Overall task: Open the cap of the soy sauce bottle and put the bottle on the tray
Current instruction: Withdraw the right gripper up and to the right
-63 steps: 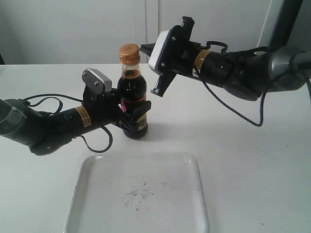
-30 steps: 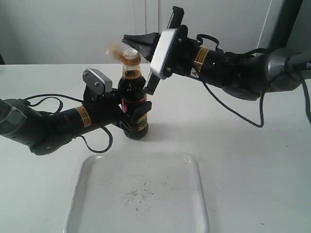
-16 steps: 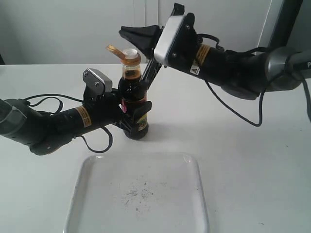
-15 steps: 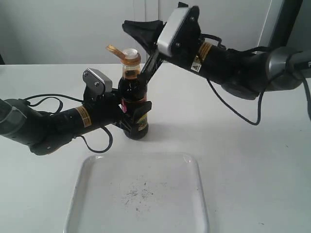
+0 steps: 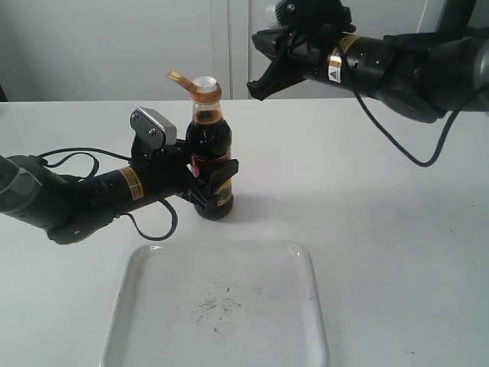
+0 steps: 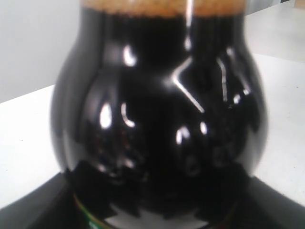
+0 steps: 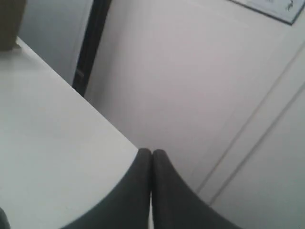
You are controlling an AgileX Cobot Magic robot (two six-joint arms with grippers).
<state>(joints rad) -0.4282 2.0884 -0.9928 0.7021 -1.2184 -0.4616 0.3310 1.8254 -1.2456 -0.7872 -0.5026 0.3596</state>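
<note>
The soy sauce bottle [image 5: 210,149] stands upright on the white table behind the tray [image 5: 145,306]. Its dark body [image 6: 157,119] fills the left wrist view. The orange cap [image 5: 181,77] is flipped open and hangs to one side on its hinge, leaving the white spout [image 5: 204,81] bare. My left gripper [image 5: 212,186] is shut on the bottle's lower body at the label. My right gripper [image 5: 258,36] hangs in the air above and to the right of the bottle, clear of it. Its fingers [image 7: 143,191] are pressed together with nothing between them.
The tray lies flat at the table's front with dark specks [image 5: 218,304] at its centre. The left arm's black cable [image 5: 149,229] loops on the table beside the tray's far-left corner. A wall with panel seams rises behind the table.
The right gripper flipped the cap open at the bottle's top. It has since lifted and drawn back to the right. The bottle and left gripper have not moved.
</note>
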